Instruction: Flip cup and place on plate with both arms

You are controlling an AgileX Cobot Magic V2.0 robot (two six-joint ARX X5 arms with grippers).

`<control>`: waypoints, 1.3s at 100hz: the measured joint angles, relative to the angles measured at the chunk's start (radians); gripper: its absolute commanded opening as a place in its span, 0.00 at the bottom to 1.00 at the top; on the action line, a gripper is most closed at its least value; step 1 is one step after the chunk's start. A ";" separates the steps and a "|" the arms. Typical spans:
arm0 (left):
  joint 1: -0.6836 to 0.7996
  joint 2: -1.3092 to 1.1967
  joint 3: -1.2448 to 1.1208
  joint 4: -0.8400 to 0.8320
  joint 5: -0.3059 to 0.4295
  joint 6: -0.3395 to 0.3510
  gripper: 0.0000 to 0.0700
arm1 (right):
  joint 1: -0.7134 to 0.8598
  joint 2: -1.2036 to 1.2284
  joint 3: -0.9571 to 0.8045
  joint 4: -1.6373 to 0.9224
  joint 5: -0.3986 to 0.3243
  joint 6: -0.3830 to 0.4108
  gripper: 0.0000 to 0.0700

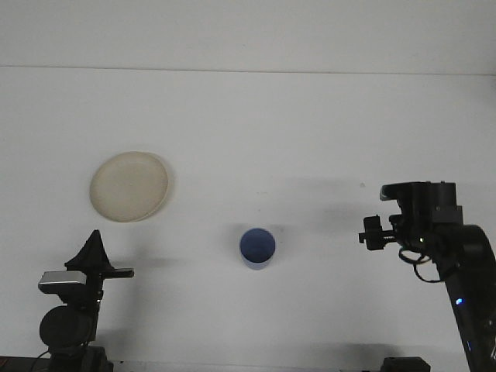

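Standing mouth-up near the middle of the table (pixel 310 116), toward its front edge, the blue cup (pixel 256 248) is held by nothing. The right gripper (pixel 370 232) is seen near the right edge, well apart from the cup; its fingers are too small and dark for their spread to be told. The left gripper (pixel 93 246) is parked at the front-left corner, its fingers drawn together to a point with nothing between them.

The flip is judged done, since the cup's open mouth faces up, and the carry to the plate (pixel 129 186) is judged to be the step in hand. The plate lies toward the left edge, well apart from the cup, so the left arm is better placed. The cup should be taken by its wall, kept level, and lowered onto the plate's centre, not its raised rim.

Bare surface lies between cup and plate, so a straight path is open. The right arm should be kept clear at its own side.
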 measured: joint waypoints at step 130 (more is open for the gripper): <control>0.000 0.000 0.000 0.000 0.000 0.000 0.02 | 0.002 -0.689 -0.479 0.481 0.000 0.013 0.69</control>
